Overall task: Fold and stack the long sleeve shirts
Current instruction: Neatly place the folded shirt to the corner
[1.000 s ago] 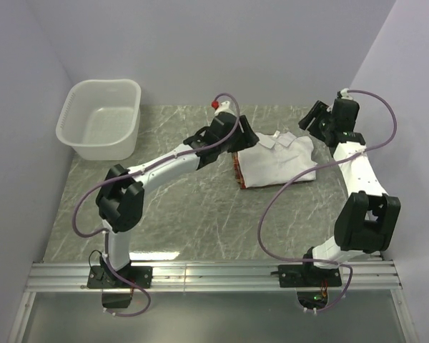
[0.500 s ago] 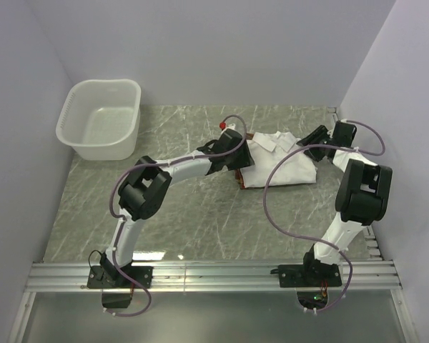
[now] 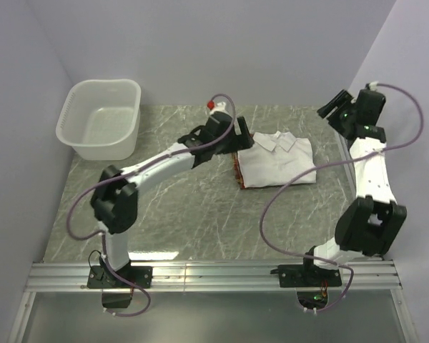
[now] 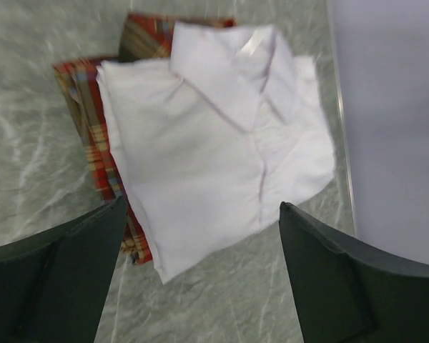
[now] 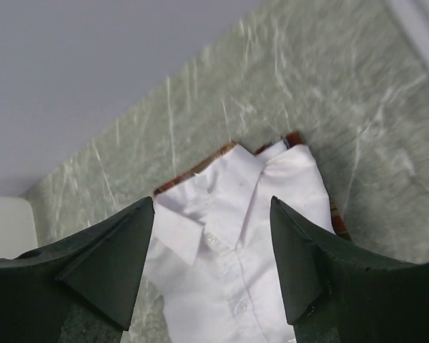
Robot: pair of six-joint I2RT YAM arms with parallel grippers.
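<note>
**Both shirts folded and stacked; grippers empty above the pile**

The left gripper [image 4: 201, 214] hangs over the pile with its jaws spread wide and nothing between them. The right gripper [image 5: 211, 207] is also parted and empty, looking down at the collar from the far right.

The white shirt [image 3: 279, 161] lies folded, collar to the far side, on top of the plaid shirt [image 4: 93, 136]. The plaid shows only as a strip along the pile's left edge. The stack sits right of centre on the table [image 3: 186, 207], well apart from the basket [image 3: 100, 118] at far left.

Folding and stacking look done. At most, drawing the arms away remains.

The left arm stretches diagonally from its near-left base to the stack's left edge. The right arm rises along the right side, wrist high.
</note>
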